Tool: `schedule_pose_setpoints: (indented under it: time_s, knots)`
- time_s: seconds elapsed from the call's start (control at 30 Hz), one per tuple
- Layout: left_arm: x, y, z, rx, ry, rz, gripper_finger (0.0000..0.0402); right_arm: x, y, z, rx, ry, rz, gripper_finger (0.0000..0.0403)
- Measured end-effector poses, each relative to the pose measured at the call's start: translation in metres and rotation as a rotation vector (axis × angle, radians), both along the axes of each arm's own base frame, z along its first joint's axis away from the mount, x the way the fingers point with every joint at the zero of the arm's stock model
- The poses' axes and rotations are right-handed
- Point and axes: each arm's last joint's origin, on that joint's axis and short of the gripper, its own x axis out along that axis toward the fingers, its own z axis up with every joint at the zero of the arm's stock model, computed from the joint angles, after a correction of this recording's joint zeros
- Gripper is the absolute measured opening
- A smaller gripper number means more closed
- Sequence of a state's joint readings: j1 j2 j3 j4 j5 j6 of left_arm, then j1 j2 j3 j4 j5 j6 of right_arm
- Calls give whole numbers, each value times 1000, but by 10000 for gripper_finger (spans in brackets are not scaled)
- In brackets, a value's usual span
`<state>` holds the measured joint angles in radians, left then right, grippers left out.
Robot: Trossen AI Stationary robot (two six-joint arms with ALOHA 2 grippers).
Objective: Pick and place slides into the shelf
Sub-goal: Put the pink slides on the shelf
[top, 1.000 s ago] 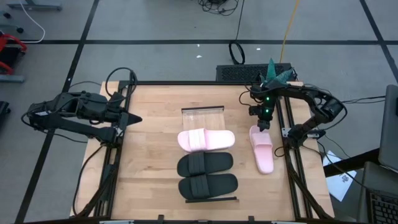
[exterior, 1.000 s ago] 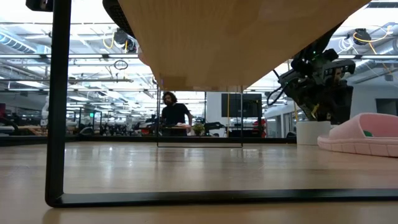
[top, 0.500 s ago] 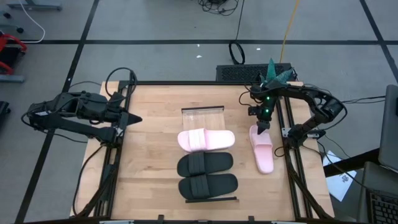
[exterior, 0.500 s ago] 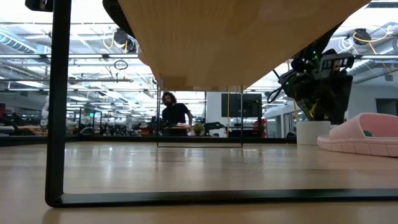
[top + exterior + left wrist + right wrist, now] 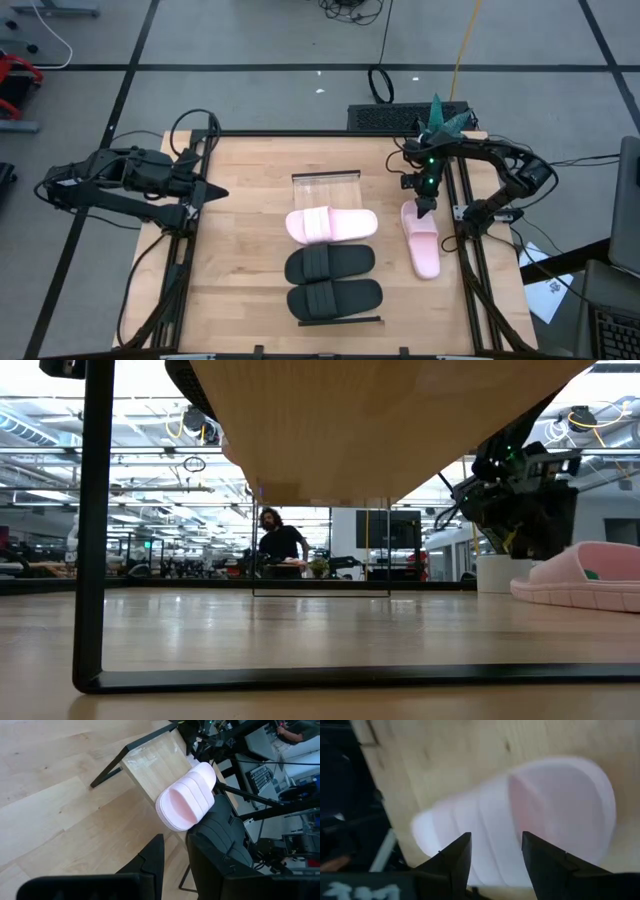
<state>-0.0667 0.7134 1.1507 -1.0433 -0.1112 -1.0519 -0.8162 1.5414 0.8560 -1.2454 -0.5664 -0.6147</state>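
- High view: right end effector (image 5: 427, 208) hangs over the upper end of a loose pink slide (image 5: 422, 240) lying lengthwise at 3 o'clock on the wood surface (image 5: 240, 250), close to the dark side rail. The shelf (image 5: 332, 250) runs 12-to-6 through the centre, pale planks in a thin dark frame; it carries a second pink slide (image 5: 331, 224), then two matte black slides (image 5: 331, 264) toward 6 o'clock, its 12 o'clock end bare. Left end effector (image 5: 207, 190) waits at 9 o'clock, well apart from everything.
- Low view: shelf underside fills the top, dark frame leg (image 5: 90, 530) in front; pink slide (image 5: 585, 575) rests on the surface at far right, with the right end effector (image 5: 520, 520) just beside it. A person (image 5: 280, 545) stands far behind.
- Left wrist view: left fingers (image 5: 150, 862) stand apart, gripping nothing; the shelf's ribbed-strap pink slide (image 5: 187, 797) ahead, a black slide (image 5: 220, 840) beside it.
- Right wrist view: right fingers (image 5: 457, 855) spread, empty, above the loose pink slide's (image 5: 540, 825) ribbed strap; contact unclear.
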Motion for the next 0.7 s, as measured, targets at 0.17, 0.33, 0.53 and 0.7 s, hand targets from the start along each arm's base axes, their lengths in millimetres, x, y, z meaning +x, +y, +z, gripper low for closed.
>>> schedule_pose_setpoints:
  time_s: [0.17, 0.33, 0.53, 0.7]
  knots:
    - [0, 0, 0, 0, 0, 0, 83, -1, 0, -3, -17, 7, 7, 167]
    - [0, 0, 0, -2, 0, 0, 83, 0, 0, -3, -24, -2, 6, 167]
    - [0, 0, 0, -4, 0, 1, 83, -5, 5, -9, 1, 21, 0, 167]
    - [0, 0, 0, -1, -1, -1, 83, -8, 9, -13, 35, 28, -10, 167]
